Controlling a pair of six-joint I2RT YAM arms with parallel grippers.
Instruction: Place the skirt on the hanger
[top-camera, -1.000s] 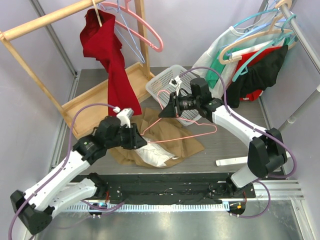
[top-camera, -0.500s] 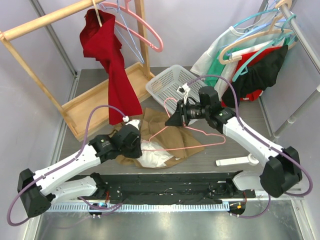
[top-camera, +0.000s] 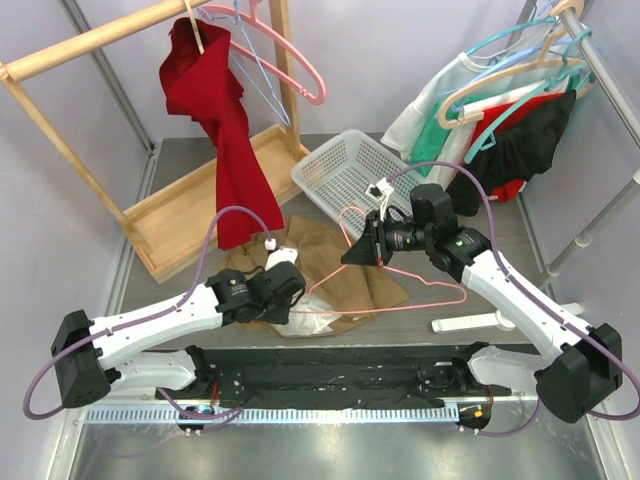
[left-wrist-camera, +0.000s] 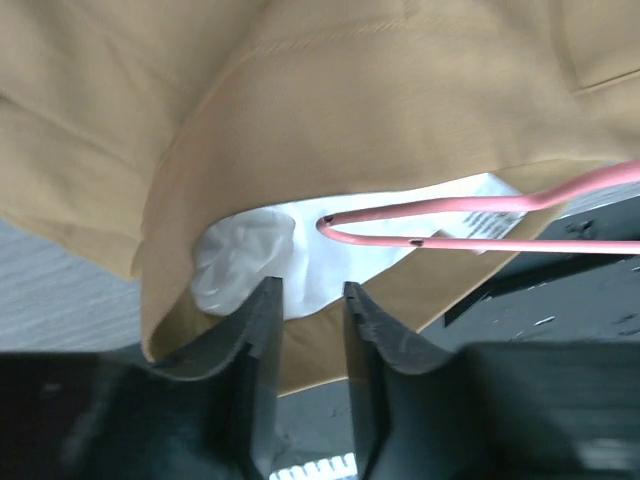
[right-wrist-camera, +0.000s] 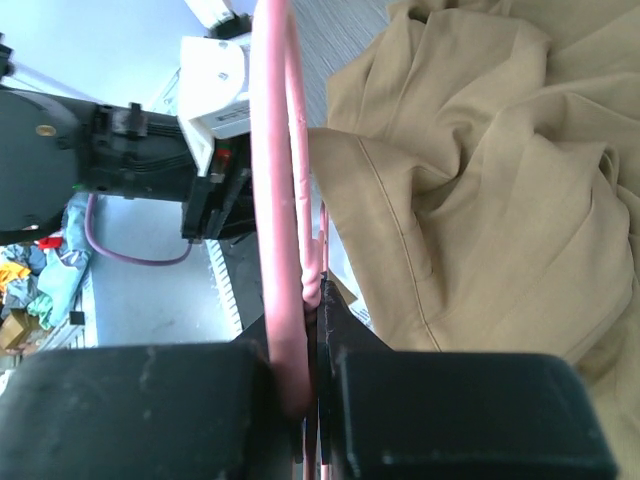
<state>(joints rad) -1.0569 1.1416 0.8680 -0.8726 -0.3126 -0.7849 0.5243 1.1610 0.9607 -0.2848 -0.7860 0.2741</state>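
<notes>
Tan skirt (left-wrist-camera: 350, 100) lay heaped on the table (top-camera: 430, 325) while we fed in the pink hanger (right-wrist-camera: 275, 200) (pinched in our right tool (right-wrist-camera: 315, 340)), so our slightly spread left tool (left-wrist-camera: 308, 320) next needed to grip its open edge.

- No word, brand, number or sign can be read anywhere from where I stand.
- The white patch (left-wrist-camera: 240, 260) inside the tan skirt (left-wrist-camera: 350, 100) might be a lining or a label. It shows some dark print that I can't read.
</notes>
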